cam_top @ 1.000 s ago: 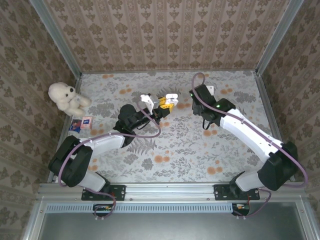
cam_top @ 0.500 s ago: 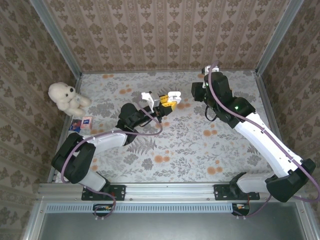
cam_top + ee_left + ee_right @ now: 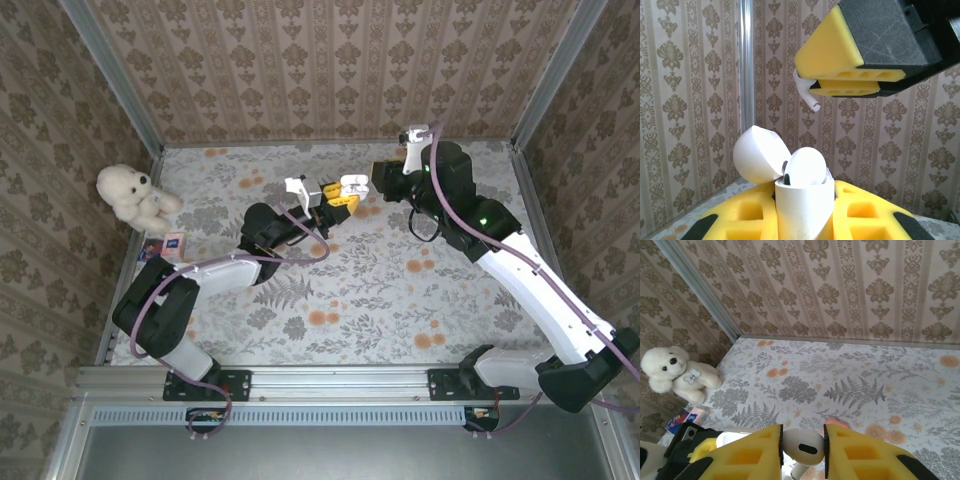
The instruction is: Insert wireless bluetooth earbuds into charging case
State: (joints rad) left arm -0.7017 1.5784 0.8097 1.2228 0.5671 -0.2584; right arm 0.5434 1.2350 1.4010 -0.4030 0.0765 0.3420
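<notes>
1. On the flowered table (image 3: pixel 380 300), close to its left wall, sits a white teddy bear (image 3: pixel 130 195).
2. Over the table's far middle, the left gripper (image 3: pixel 802 220) has its yellow fingers clamped on the white charging case (image 3: pixel 802 200), which stands upright with its lid (image 3: pixel 760 156) swung open.
3. Just above that open case and apart from it, the right gripper (image 3: pixel 802 437) pinches a white earbud (image 3: pixel 801 445) between its fingers, stem pointing down.
</notes>
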